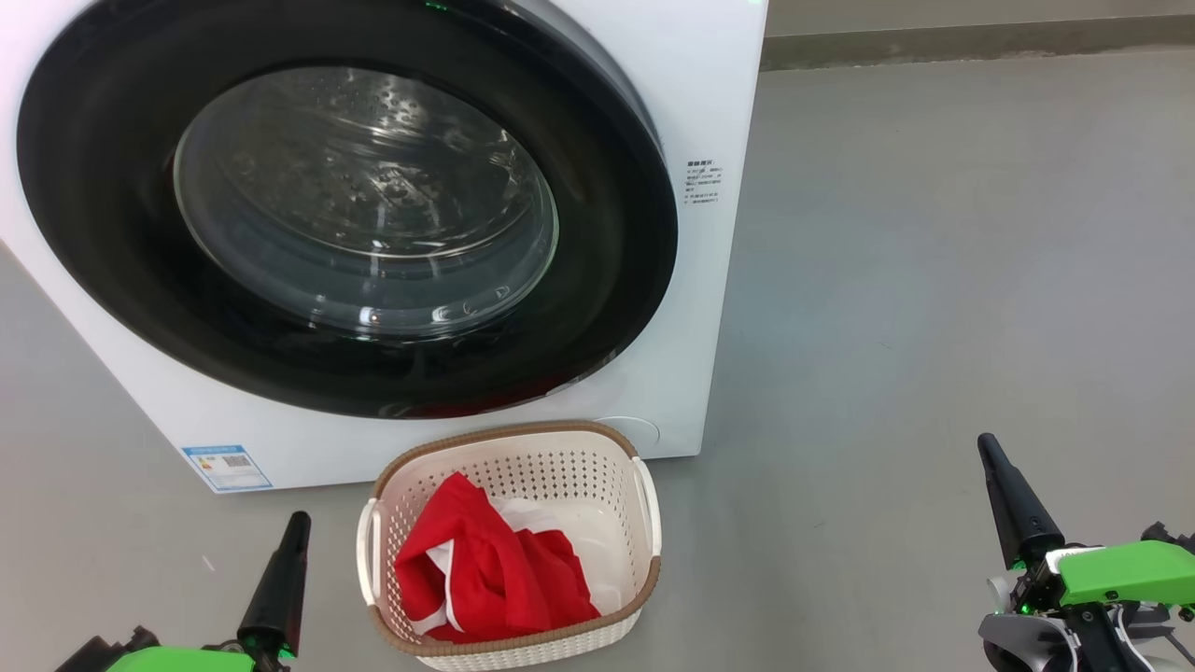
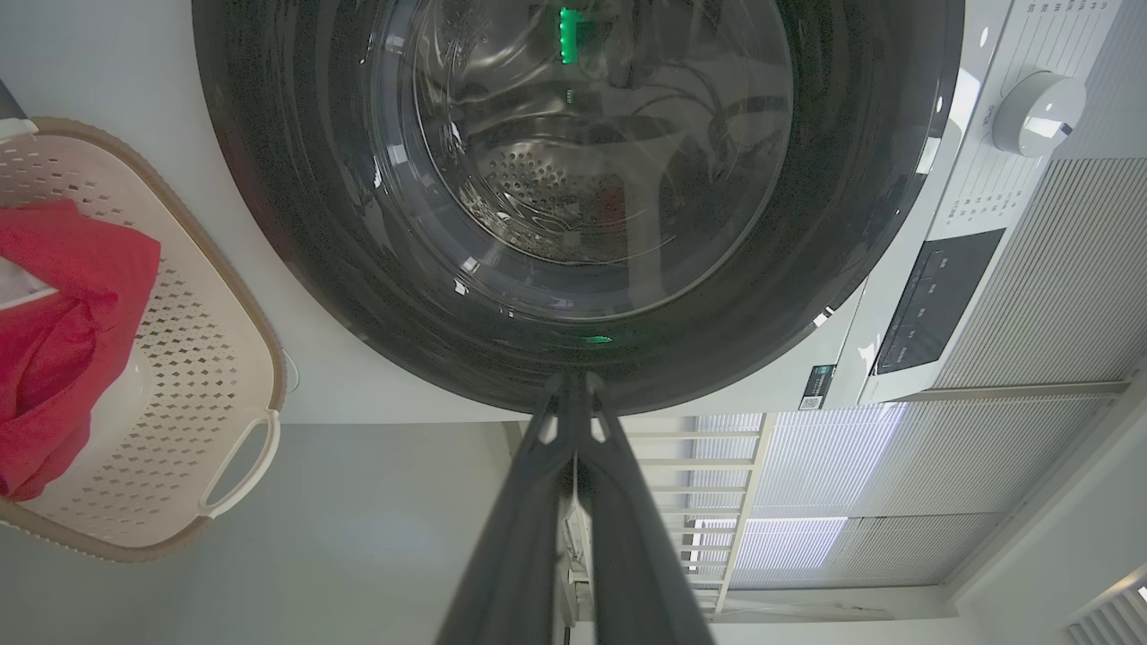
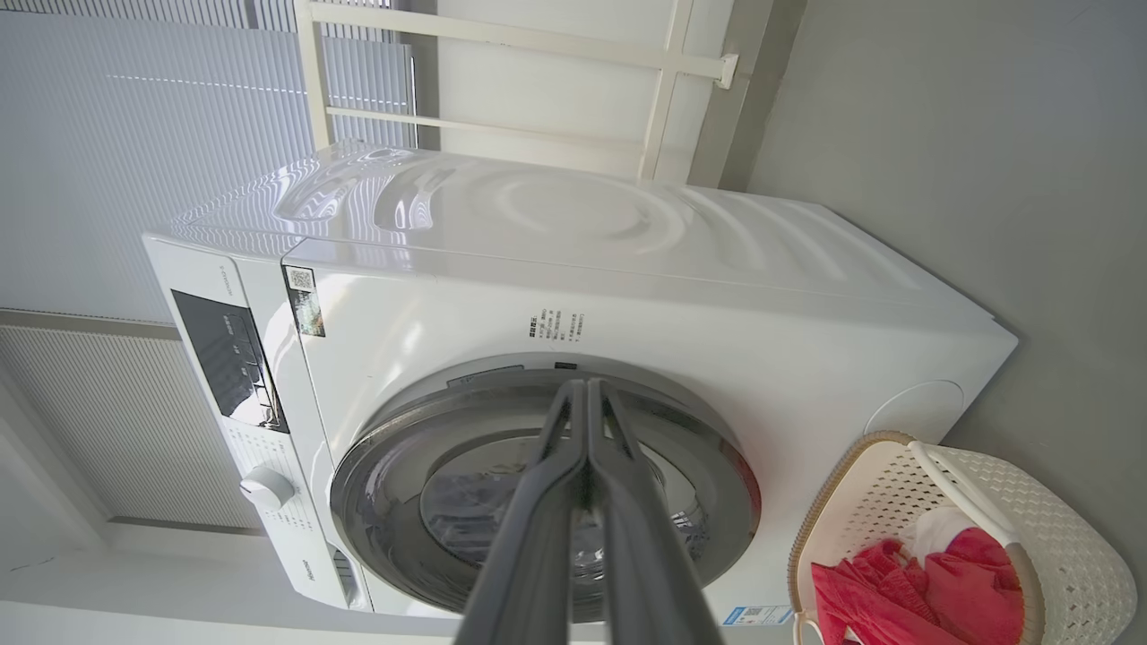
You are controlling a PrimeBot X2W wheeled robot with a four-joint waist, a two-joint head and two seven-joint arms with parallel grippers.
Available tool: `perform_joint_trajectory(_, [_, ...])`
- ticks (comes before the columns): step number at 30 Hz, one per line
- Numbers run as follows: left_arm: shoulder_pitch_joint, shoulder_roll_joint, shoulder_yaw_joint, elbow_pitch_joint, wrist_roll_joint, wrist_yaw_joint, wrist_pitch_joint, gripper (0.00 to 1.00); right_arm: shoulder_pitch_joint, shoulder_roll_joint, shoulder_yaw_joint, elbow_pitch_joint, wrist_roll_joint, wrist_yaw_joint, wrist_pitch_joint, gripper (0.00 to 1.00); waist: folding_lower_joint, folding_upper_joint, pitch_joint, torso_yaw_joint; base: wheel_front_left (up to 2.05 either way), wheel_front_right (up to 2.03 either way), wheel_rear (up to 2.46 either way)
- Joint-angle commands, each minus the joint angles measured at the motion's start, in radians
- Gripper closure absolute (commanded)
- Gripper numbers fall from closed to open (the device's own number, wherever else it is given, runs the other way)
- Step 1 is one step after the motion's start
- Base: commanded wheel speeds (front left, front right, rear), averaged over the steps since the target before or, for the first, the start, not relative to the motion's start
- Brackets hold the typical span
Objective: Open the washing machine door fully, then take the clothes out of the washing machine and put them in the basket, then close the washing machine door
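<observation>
The white washing machine (image 1: pixel 695 112) (image 3: pixel 627 296) fills the upper left of the head view. Its round black washing machine door (image 1: pixel 112 233) (image 2: pixel 296 224) (image 3: pixel 717 466) lies flush against the front, glass bowl at its centre. In front of it on the floor stands the cream basket (image 1: pixel 523 467) (image 2: pixel 206 358) (image 3: pixel 1057 511) with the red clothes (image 1: pixel 495 569) (image 2: pixel 54 296) (image 3: pixel 896 591) heaped inside. My left gripper (image 1: pixel 297 523) (image 2: pixel 573 394) is shut and empty, left of the basket. My right gripper (image 1: pixel 990 448) (image 3: pixel 584 390) is shut and empty, well to the basket's right.
Grey floor (image 1: pixel 934 280) spreads to the right of the machine. A wall base (image 1: pixel 980 42) runs along the back. The control panel and white dial (image 2: pixel 1039 112) (image 3: pixel 266 488) sit on the machine's upper front. A blue sticker (image 1: pixel 227 467) marks its lower corner.
</observation>
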Motion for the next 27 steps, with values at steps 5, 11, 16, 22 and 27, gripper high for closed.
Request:
perform_joint_trajectory(5, [-0.04,0.014,0.035,-0.019,-0.007,-0.007,0.008,1.0,-0.042,-0.016,0.015,-0.025,0.006,-0.001,0.004,1.0,-0.0001,-0.0001,0.0,0.0,0.0,0.0,0.0])
perform_joint_trajectory(11, [-0.04,0.014,0.035,-0.019,-0.007,-0.007,0.008,1.0,-0.042,-0.015,0.014,-0.025,0.005,-0.001,0.004,1.0,-0.0001,-0.0001,0.0,0.0,0.0,0.0,0.0])
perform_joint_trajectory(16, [-0.04,0.014,0.035,-0.019,-0.007,-0.007,0.008,1.0,-0.042,-0.015,0.013,-0.025,0.005,-0.001,0.005,1.0,-0.0001,-0.0001,0.0,0.0,0.0,0.0,0.0])
perform_joint_trajectory(22, [-0.04,0.014,0.035,-0.019,-0.007,-0.007,0.008,1.0,-0.043,-0.014,0.013,-0.025,0.004,-0.001,0.005,1.0,-0.0001,-0.0001,0.0,0.0,0.0,0.0,0.0])
perform_joint_trajectory(27, [-0.04,0.014,0.035,-0.019,-0.007,-0.007,0.008,1.0,-0.043,-0.014,0.012,-0.025,0.004,-0.001,0.006,1.0,-0.0001,-0.0001,0.0,0.0,0.0,0.0,0.0])
